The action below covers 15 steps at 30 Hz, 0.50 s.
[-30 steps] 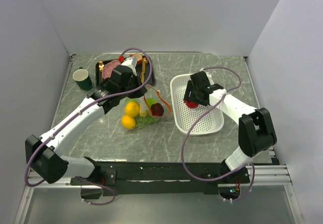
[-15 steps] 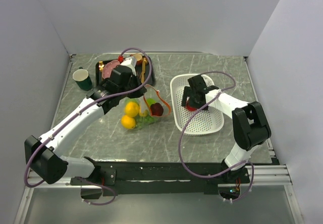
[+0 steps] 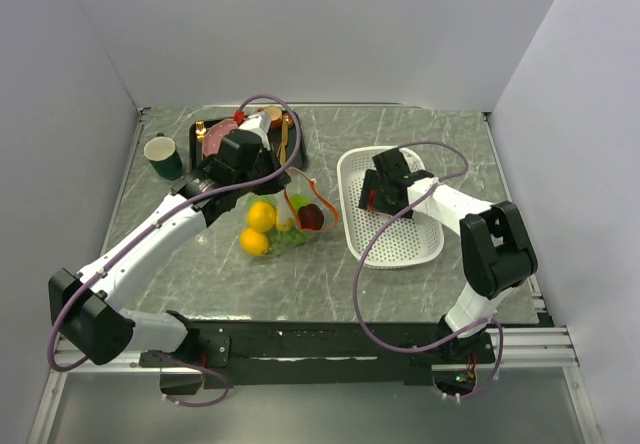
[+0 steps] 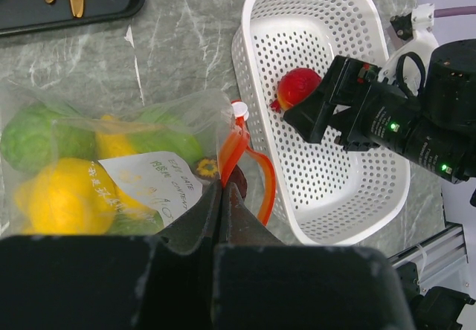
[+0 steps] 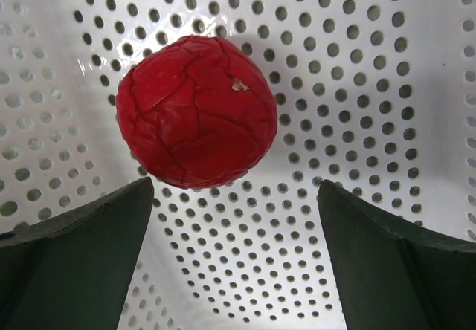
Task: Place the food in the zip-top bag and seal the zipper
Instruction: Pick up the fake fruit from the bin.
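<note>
Right wrist view: the right gripper (image 5: 234, 233) has its jaws spread wide and grips nothing. The round red crackle-skinned toy fruit (image 5: 195, 111) sits at 12 o'clock just ahead of the fingers, apart from both, on the floor of the white perforated plastic basket (image 5: 387, 70).

Risks as we see them:
- The fruit is round and loose. If one finger lands first, it likely rolls away.
- The basket looks light and may skate under a push.
- In the left wrist view, the left gripper (image 4: 223, 196) is pinched fully closed on the mouth edge of the clear floppy plastic zip-top bag (image 4: 111, 159), at the thin orange-red zipper strip (image 4: 230, 148). We can't tell whether it holds one lip or both. If both, the mouth stays narrow and the fruit could bounce off.
- A dark red toy fruit inside sits at the opening.

Pose, top external:
- The left arm stretches from 7 o'clock to table centre, wrist over the bag.
- The right arm folds back from 4 o'clock, wrist pitched down into the basket at 3 o'clock, with the bag at its 9 o'clock.
</note>
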Motion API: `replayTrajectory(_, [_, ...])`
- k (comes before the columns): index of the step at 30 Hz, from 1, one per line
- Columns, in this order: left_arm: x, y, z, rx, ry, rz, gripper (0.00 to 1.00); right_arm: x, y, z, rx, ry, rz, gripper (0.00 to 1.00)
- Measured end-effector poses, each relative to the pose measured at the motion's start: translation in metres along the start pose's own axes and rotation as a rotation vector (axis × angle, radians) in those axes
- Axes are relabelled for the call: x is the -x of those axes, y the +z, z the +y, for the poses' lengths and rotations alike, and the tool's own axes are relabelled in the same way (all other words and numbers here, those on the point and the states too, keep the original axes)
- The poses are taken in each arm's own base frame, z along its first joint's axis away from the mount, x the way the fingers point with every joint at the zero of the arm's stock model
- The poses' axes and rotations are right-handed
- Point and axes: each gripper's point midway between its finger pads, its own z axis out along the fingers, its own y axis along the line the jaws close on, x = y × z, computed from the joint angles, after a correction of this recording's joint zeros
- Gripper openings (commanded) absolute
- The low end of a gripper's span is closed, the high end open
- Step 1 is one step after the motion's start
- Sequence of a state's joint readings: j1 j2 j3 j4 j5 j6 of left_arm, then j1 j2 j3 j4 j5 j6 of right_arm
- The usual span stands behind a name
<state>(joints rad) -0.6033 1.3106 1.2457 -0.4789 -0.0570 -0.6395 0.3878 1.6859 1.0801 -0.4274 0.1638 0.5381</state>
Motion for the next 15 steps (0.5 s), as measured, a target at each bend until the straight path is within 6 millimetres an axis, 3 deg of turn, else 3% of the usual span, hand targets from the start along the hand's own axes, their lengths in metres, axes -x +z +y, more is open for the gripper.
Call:
replayTrajectory(8, [0.0, 0.0, 0.0, 0.001, 0.0, 0.0, 0.01, 0.025, 0.005, 0.01, 0.144, 0.198, -0.021, 0.97])
replayTrajectory(15, [0.0, 0.0, 0.0, 0.001, 0.0, 0.0, 0.01, 0.022, 0.005, 0.02, 0.217, 0.241, -0.014, 0.97])
